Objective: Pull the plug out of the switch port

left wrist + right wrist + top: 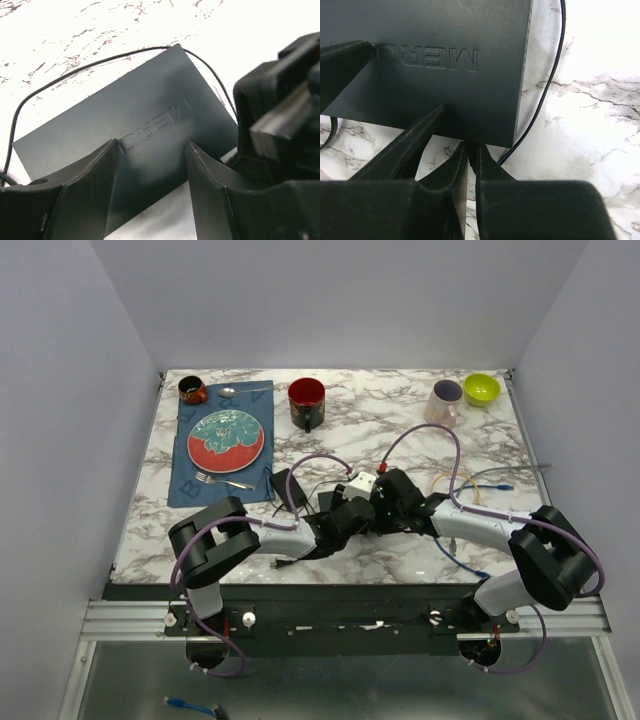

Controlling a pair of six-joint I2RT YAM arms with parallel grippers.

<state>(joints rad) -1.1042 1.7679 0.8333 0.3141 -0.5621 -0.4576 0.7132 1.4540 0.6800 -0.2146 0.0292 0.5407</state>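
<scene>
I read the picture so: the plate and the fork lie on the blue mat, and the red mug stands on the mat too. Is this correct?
Not quite. The plate and the fork do lie on the blue mat, but the red mug stands beside it, on the bare marble table to its right. The top external view shows this.

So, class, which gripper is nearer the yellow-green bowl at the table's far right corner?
Right. The right gripper sits mid-table, on the near-left of the yellow-green bowl; the left gripper faces it from further left, so farther away.
</scene>
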